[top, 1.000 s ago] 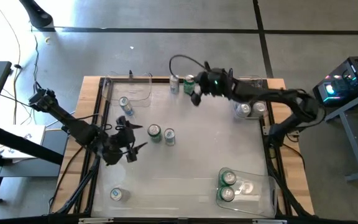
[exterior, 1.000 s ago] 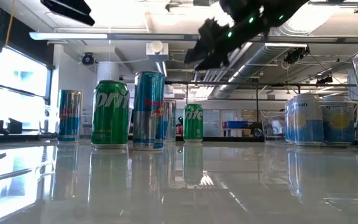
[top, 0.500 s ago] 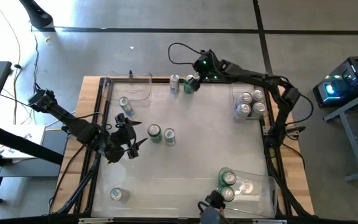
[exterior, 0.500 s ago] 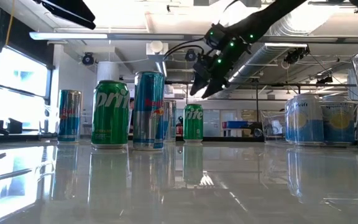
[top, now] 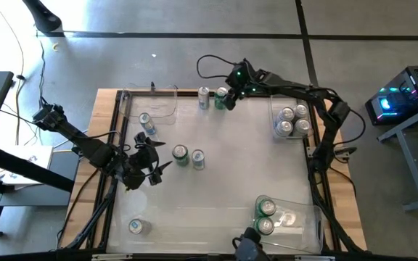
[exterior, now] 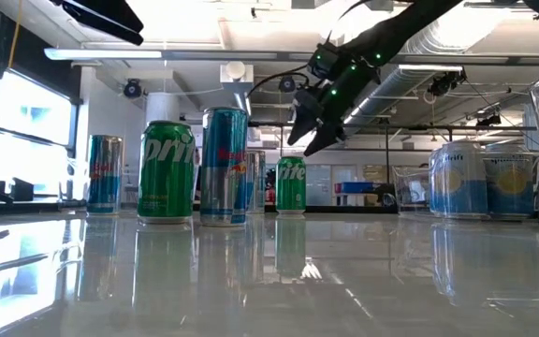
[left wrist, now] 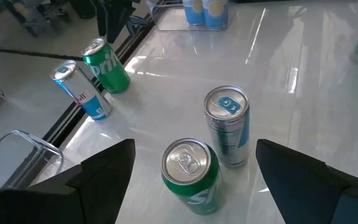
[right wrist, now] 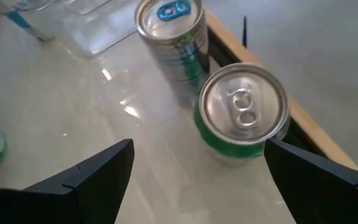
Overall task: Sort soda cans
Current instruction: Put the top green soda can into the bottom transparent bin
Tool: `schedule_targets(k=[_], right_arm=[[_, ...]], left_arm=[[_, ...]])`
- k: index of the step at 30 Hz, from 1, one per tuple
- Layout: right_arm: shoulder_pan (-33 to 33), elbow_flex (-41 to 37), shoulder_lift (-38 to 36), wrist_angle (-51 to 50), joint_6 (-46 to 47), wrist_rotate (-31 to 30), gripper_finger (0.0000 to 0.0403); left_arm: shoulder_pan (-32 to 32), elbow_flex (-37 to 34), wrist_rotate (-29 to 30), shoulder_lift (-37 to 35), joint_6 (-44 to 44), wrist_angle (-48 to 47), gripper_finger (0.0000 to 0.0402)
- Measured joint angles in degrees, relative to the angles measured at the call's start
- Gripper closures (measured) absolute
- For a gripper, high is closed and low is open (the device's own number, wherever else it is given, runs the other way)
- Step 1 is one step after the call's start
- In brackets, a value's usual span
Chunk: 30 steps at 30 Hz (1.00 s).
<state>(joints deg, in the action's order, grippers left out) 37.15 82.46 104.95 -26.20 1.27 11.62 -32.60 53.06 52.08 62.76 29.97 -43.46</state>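
Observation:
Soda cans stand upright on the white table. At the far edge a green can (top: 221, 97) (right wrist: 244, 112) stands beside a silver-blue can (top: 204, 96) (right wrist: 169, 28). My right gripper (top: 231, 92) (right wrist: 199, 149) (exterior: 312, 131) hovers open just above the green can, slanting down, touching nothing. Mid-table left, a green can (top: 180, 154) (left wrist: 191, 171) and a silver-blue can (top: 197, 159) (left wrist: 227, 124) stand side by side. My left gripper (top: 156, 163) (left wrist: 194, 149) waits open just left of this pair, its fingers short of them.
A clear bin (top: 164, 93) at the far left is empty, with one can (top: 145, 122) just in front of it. A bin (top: 274, 109) at the far right holds four silver cans. A bin (top: 303, 217) at the near right holds green cans. One can (top: 135, 227) stands near left. Something dark (top: 247, 246) shows at the near edge.
My right gripper has swung toward the far edge and sunk a little, tipping more steeply downward, and now hangs over the green can there; it stays open. Something dark has come into view at the table's near edge.

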Motion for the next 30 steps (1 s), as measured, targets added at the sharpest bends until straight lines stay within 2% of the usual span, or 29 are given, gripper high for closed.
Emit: schedule_targets(k=[7, 10, 11, 14, 16, 22, 30], right_arm=[[-0.26, 0.85, -0.71, -5.54, 0.05, 5.59, 0.0046], [-0.87, 1.98, -0.71, -5.77, -3.62, 7.76, 0.0046], [-1.12, 2.38, -0.71, -5.46, -4.96, 6.65, 0.0046], [-1.79, 2.75, -0.77, -2.78, -6.20, -4.53, 0.0046], [-0.92, 2.78, -0.33, -0.67, -5.14, -8.45, 0.0046], [4.47, 2.78, 3.80, 0.72, 2.59, 0.03, 0.0046], [5.35, 2.78, 4.17, 1.53, 2.42, 3.35, 0.0046]], left_arm=[[-0.04, 0.00, -0.51, 0.07, 0.29, -0.06, 0.0073], [-0.04, 0.00, -0.49, 0.07, 0.29, -0.05, 0.0073], [-0.04, 0.00, -0.51, 0.07, 0.29, -0.04, 0.0073], [-0.04, 0.00, -0.49, 0.07, 0.29, -0.05, 0.0073], [-0.04, 0.00, -0.47, 0.07, 0.28, -0.04, 0.0073], [-0.04, 0.00, -0.06, 0.07, 0.45, -0.01, 0.0073], [-0.04, 0.00, -0.05, 0.07, 0.84, 0.04, 0.0073]])
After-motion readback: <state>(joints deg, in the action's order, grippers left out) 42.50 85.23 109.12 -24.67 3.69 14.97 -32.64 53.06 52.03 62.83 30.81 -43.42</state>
